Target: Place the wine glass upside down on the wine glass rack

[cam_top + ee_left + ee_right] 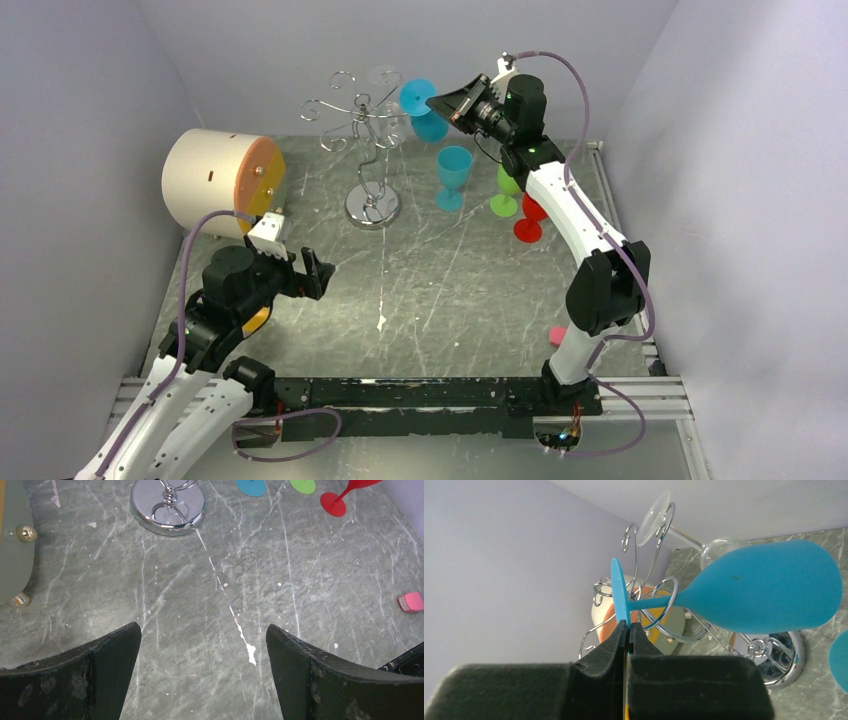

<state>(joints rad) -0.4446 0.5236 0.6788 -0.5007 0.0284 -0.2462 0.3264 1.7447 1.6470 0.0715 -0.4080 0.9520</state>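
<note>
One blue wine glass point(769, 592) is pinched by its foot in the right end effector point(626, 625), beside the top of the wine glass rack point(372, 207). The left end effector point(202, 645) gapes wide, far from it.

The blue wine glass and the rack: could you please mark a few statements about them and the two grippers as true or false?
1. The right gripper is shut on the foot of the blue wine glass. True.
2. The left gripper holds a glass. False: it is open above the table and holds nothing.
3. A clear glass hangs on the wine glass rack. True.
4. The wine glass rack lies on its side. False: it stands upright on its round chrome base.
</note>
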